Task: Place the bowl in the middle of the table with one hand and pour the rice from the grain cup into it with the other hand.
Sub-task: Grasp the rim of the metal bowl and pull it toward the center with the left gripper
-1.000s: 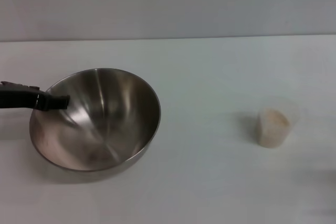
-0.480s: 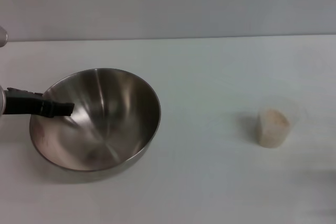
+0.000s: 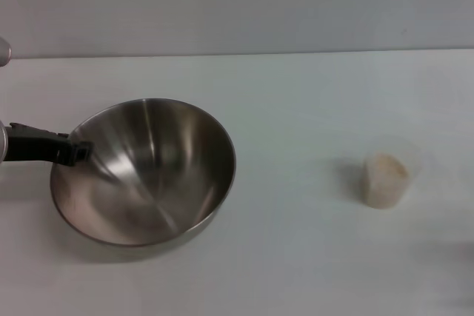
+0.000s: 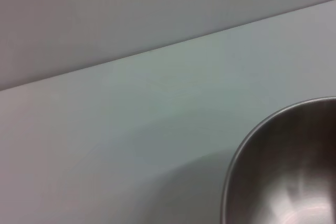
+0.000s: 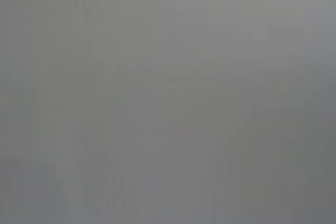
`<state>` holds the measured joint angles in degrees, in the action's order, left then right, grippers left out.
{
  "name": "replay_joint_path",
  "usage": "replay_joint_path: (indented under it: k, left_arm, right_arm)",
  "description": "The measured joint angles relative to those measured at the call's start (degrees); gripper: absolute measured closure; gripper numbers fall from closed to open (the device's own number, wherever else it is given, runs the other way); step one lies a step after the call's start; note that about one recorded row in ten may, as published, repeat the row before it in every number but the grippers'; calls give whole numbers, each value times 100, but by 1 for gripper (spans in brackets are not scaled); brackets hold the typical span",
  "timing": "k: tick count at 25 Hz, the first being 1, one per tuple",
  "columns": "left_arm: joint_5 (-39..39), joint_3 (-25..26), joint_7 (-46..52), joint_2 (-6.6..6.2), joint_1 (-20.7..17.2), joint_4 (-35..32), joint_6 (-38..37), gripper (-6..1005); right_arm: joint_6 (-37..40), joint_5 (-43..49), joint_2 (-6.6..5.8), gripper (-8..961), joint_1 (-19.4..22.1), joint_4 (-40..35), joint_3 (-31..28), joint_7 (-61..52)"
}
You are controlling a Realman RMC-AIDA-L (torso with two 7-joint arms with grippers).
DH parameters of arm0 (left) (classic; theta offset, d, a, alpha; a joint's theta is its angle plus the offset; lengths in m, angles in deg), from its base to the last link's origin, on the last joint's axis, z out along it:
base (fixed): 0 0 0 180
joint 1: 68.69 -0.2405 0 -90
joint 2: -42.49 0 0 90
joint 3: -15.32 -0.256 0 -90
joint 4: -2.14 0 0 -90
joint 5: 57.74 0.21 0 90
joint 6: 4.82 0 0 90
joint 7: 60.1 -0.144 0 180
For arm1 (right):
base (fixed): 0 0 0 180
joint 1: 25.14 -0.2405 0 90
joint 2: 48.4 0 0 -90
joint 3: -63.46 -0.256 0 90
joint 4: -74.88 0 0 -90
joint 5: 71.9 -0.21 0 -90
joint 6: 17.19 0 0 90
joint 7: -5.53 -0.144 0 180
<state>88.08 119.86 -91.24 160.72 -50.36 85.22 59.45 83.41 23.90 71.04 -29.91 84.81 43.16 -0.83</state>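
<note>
As the left gripper [image 3: 78,150] closes on the bowl [image 3: 144,172] rim at mid-left of the frame, the bowl has shifted slightly rightward, but the move to the centre has not begun. The cup [image 3: 385,179] waits at right; the right gripper is unseen.

The head camera looks forward and down from above the near edge of the desk [image 3: 296,257], taking in its whole width up to the far edge and the grey wall behind. The bowl [image 3: 144,172] sits toward the left edge, the cup [image 3: 385,179] toward the right. The left wrist camera sits low and close beside the bowl [image 4: 283,171], facing across the desk [image 4: 105,145] to its far edge; both views share the bowl's rim and that far edge. The right wrist camera shows only flat grey.
</note>
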Motion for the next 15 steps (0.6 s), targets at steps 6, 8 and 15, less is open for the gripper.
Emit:
replay_joint_path:
  k: [6, 8, 15]
  left_arm:
    - [-2, 5, -19, -4, 7, 22, 53, 619]
    - [-4, 7, -42, -8, 19, 21, 79, 686]
    - [-47, 62, -57, -11, 60, 132, 216, 944]
  right_arm:
    - [18, 0, 0, 108, 6, 0, 0, -6]
    - [18, 0, 0, 108, 5, 0, 0, -6]
    - [21, 0, 0, 108, 1, 0, 0, -6]
